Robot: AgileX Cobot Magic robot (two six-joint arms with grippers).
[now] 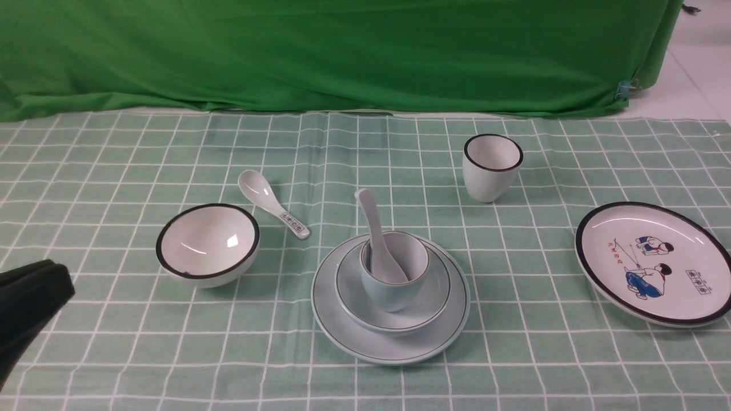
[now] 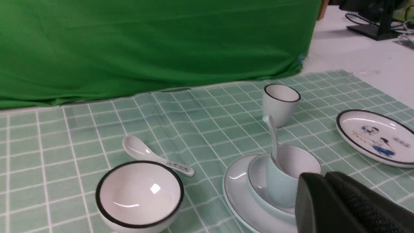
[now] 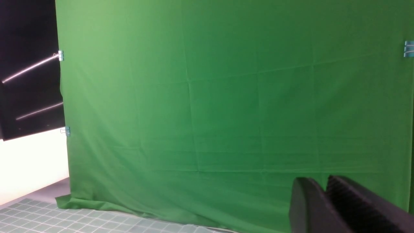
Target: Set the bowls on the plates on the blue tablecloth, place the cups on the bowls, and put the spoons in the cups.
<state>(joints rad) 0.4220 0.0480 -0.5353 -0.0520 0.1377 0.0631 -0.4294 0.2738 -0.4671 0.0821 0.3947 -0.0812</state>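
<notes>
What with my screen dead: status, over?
Left pincer shut, empty; right pincer empty, opening unclear. Blue set stacked. White bowl, cup, spoon, plate all apart. Nothing blocking.

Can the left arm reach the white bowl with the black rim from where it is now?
Probably yes. The left hand, shut, is high above the table, to the left of the white bowl, with nothing between them. The patterned spoon lies behind the bowl, out of the way.
</notes>
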